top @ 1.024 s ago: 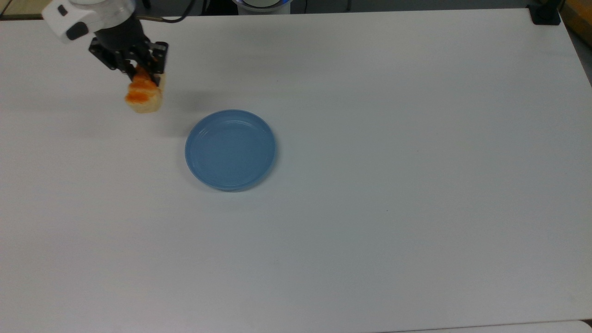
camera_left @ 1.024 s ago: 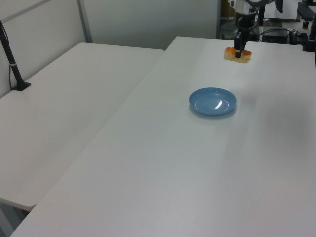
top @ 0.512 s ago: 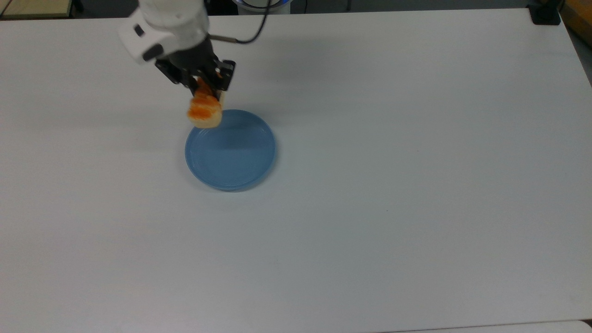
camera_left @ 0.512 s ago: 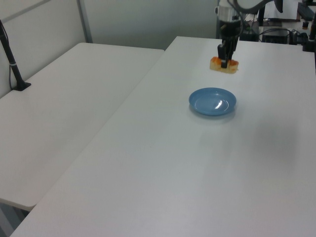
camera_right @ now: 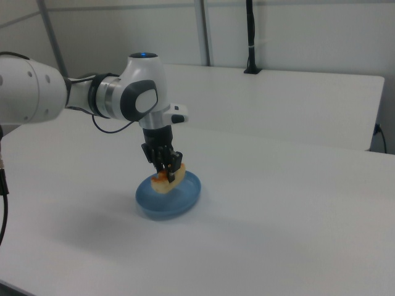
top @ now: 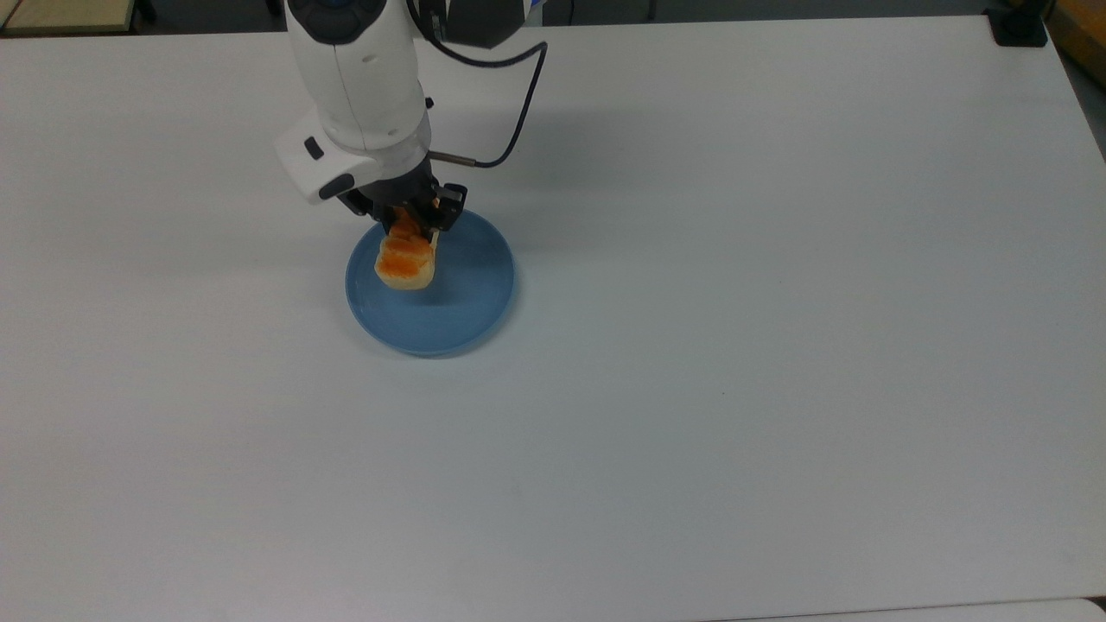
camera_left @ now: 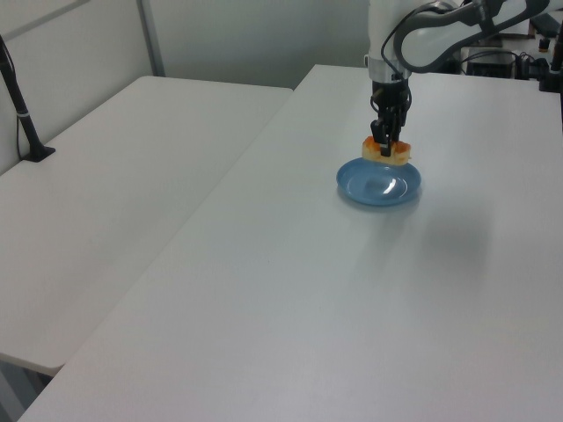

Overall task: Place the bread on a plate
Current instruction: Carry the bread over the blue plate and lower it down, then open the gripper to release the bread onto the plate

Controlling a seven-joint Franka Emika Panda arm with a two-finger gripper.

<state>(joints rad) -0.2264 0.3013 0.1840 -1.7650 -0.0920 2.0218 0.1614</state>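
The bread (top: pixel 404 262), a small cream roll with an orange-brown glazed top, hangs over the light-blue plate (top: pixel 467 315), with my gripper (top: pixel 415 226) shut on it. In the top view it sits above the plate's upper-left part. In the left view the bread (camera_left: pixel 388 151) hovers just above the plate's (camera_left: pixel 379 192) far rim, held by the gripper (camera_left: pixel 384 141). In the right view the bread (camera_right: pixel 166 179) is tilted and close over the plate (camera_right: pixel 185 198), under the gripper (camera_right: pixel 165 166). Whether it touches the plate I cannot tell.
The white table (top: pixel 734 345) spreads wide around the plate. A second white table (camera_left: pixel 114 176) adjoins it on the left view's left, with a black post (camera_left: pixel 22 114) on it. A black clamp (top: pixel 1018 26) sits at the top view's upper-right corner.
The gripper has carried the bread from the top view's upper left, down and to the right, until it hangs over the plate. It has also come lower.
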